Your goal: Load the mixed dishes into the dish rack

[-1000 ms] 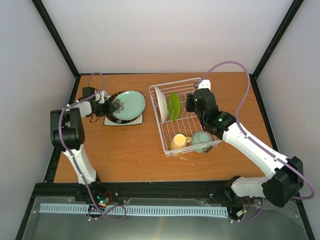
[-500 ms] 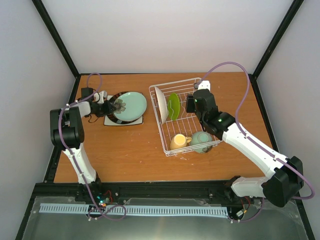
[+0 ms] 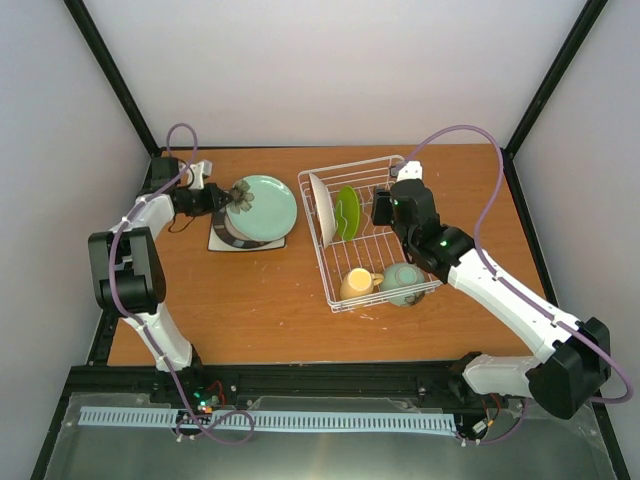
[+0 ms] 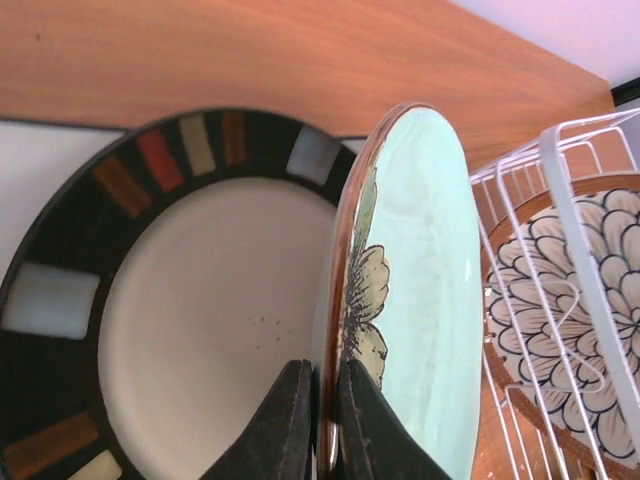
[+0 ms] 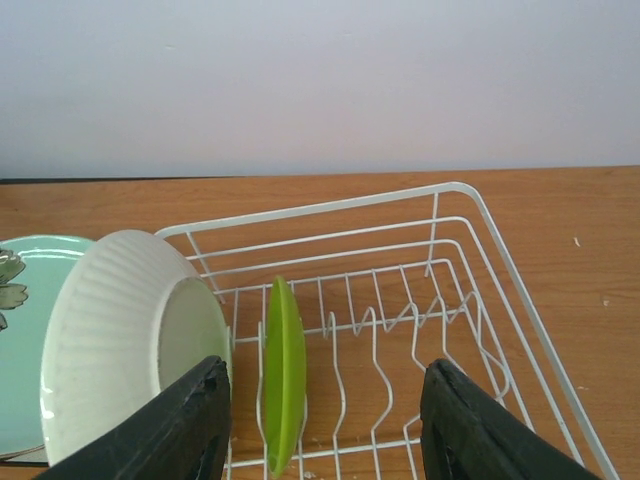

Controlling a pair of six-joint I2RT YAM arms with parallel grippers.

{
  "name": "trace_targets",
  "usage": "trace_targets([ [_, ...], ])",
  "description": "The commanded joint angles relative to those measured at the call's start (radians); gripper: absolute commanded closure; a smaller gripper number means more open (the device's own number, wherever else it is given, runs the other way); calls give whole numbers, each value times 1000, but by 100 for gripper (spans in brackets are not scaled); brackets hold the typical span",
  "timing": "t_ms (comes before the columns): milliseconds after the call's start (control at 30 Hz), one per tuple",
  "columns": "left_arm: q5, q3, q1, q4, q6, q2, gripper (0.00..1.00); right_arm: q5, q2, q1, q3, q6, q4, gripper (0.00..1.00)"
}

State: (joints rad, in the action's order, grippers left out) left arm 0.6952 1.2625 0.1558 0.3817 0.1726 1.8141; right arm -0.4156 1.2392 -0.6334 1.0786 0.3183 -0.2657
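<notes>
Though clamped thin at its rim in left end effector (image 4: 325, 425), found pale teal plate (image 4: 425, 290) tilted over dark striped-rim plate (image 4: 190, 340), left of dish rack (image 3: 350, 164), not yet loaded (edge grip probably suits slotting between prongs). Noted right end effector (image 5: 325, 425) half-spread, empty, above rack.

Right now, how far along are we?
Done: white petal plate, lime plate, yellow mug and mint bowl sit in the dish rack. In hand: left gripper pinches the rim of the pale teal plate. Left: the dark striped-rim plate and square white plate beneath it.
</notes>
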Motion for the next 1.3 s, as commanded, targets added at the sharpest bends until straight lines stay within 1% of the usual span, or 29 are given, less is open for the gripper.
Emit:
trace_targets([
  [0,97,98,-4,25,-38,-63,99,44,-22,6,-14,7,57,48],
  [233,139,105,6,21,-42,-57,99,103,-12,6,0,1,73,49],
  [333,202,85,21,-7,-26,-67,99,153,-7,7,7,-11,80,48],
  [467,245,89,28,-35,-7,-129,99,337,41,13,39,-38,87,46],
  [633,260,150,29,7,-15,-194,99,569,122,25,75,-23,123,46],
  [800,305,195,45,39,-23,-221,99,816,223,50,124,22,164,45],
  [900,334,217,49,45,-19,-232,99,968,286,72,141,80,226,44],
  [1033,376,237,50,49,-6,-233,99,1118,359,88,156,171,337,43],
  [1167,418,234,51,37,9,-238,99,1240,418,107,163,311,497,39],
  [1267,441,231,50,31,18,-245,99,1296,465,115,200,366,538,37],
])
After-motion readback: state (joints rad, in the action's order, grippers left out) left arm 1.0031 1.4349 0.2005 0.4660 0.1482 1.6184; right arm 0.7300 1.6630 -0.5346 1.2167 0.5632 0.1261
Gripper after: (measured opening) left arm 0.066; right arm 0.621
